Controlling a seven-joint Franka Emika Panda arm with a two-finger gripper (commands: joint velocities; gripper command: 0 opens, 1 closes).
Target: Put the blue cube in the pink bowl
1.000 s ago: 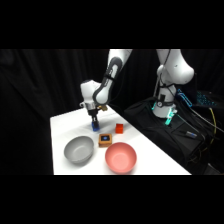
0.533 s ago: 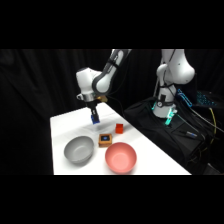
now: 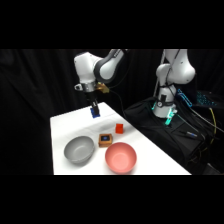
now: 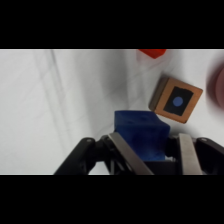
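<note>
Blue cube lifted above the bench

White bench (image 3: 62,125) fills the lower left of the side frame; pink bowl (image 3: 120,157) sits low centre, and the tool (image 3: 94,113), clamped on the blue cube (image 4: 141,136), hangs upper left of it.

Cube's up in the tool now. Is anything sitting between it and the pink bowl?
Partly. The brown block and the red cube sit on the table roughly between the held blue cube and the pink bowl. Carried at this height, the tool should pass above both.
</note>
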